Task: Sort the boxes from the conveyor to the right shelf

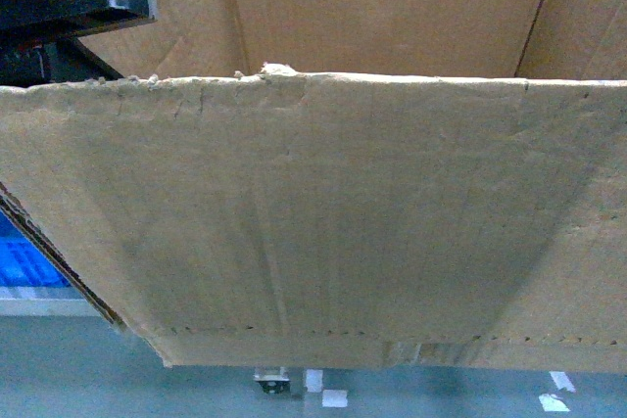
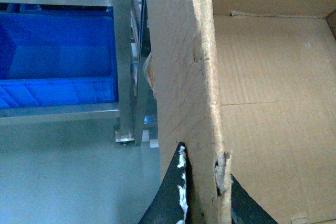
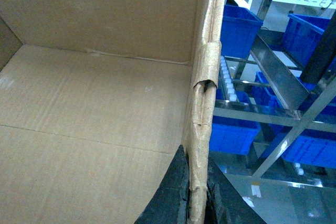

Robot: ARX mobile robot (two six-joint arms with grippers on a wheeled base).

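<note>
L gripper (image 2: 202,203), bottom centre of the left wrist view: two black fingers straddle the carton's (image 1: 323,222) left wall, one outside, one inside, clamped on the ragged cardboard edge. R gripper (image 3: 197,198), bottom centre of the right wrist view: same pinch on the opposite wall, dark fingers either side of the torn rim. So both are closed on cardboard and the box hangs between the two arms.

Carton fills nearly the whole head view, near wall facing the camera, perforated line low on it, open top showing an empty inside. It looks lifted off the grey floor (image 1: 78,379) seen under it. Conveyor not in any frame.

Steel shelf (image 3: 283,85) sits right of the box wall in the right wrist view, slanted beams and white rollers, blue bins (image 3: 239,27) on its tiers. Another steel frame (image 2: 123,61) w/ a blue bin (image 2: 58,59) shows at upper left of the left wrist view.

Doing it well, my read: keep both wrists level and moving together so the thin wall doesn't tear further at the pinch pts; edges are already ragged. Approach the rack square, base slightly above the tier, then lower onto the rollers before releasing. Watch the beams for snagging.

Count: 1 carton, 2 grippers, at least 4 blue bins across the views (exact no. unclear), shelf frames on both sides.
</note>
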